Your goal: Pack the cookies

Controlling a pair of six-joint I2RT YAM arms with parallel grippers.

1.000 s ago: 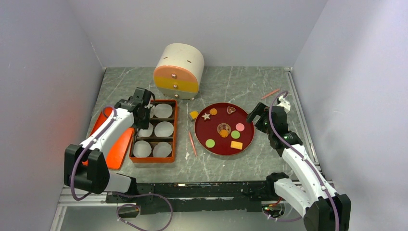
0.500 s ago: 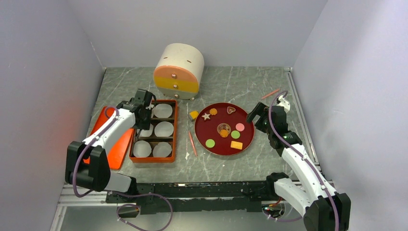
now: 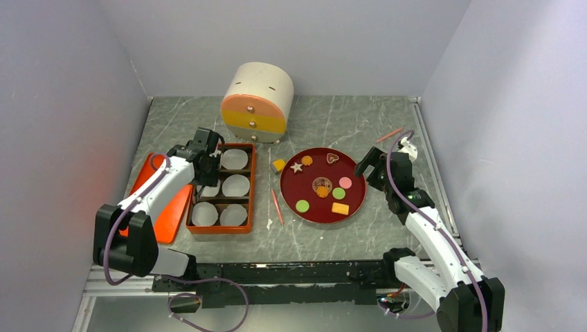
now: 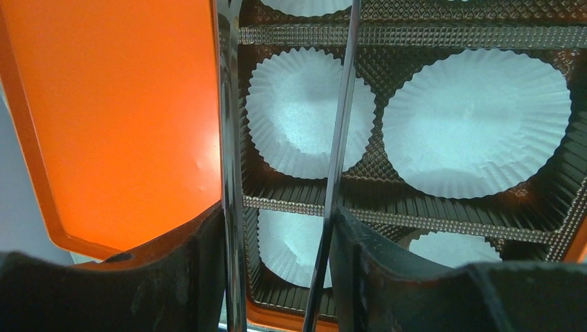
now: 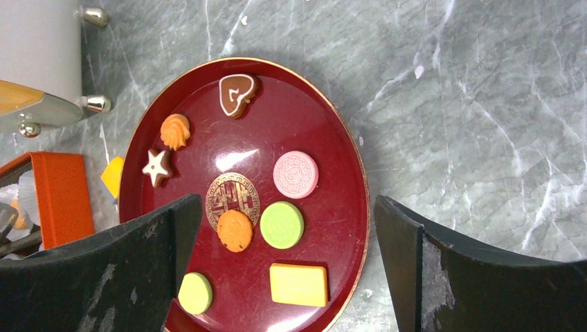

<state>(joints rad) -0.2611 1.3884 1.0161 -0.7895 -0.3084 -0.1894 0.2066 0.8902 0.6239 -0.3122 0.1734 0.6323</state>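
The cookies lie on a dark red plate point(image 3: 356, 200): a heart point(image 5: 237, 93), orange swirl point(image 5: 175, 131), star point(image 5: 157, 167), pink round point(image 5: 295, 174), two green rounds point(image 5: 282, 225), orange round point(image 5: 235, 230) and yellow rectangle point(image 5: 298, 284). The orange round overlaps a gold patterned disc point(image 5: 228, 194) at the plate's centre. A yellow piece point(image 3: 279, 164) lies off the plate's left rim. My left gripper point(image 3: 205, 160) point(image 4: 277, 221) is part open, with metal tongs point(image 4: 339, 138) between its fingers, over the orange box point(image 3: 250, 187); the blades stand apart and their tips are out of view. My right gripper point(image 3: 365, 166) point(image 5: 284, 200) is open and empty beside the plate's right rim.
The box holds white paper liners point(image 3: 235, 185) point(image 4: 477, 121) in its compartments. Its orange lid point(image 3: 173, 207) point(image 4: 118, 117) lies to its left. A round cream cabinet with drawers point(image 3: 257, 102) stands at the back. Pink sticks lie between box and plate point(image 3: 277, 205) and at the back right point(image 3: 390, 134).
My left gripper with the tongs has shifted very slightly over the box. The right arm and the cookies have not moved.
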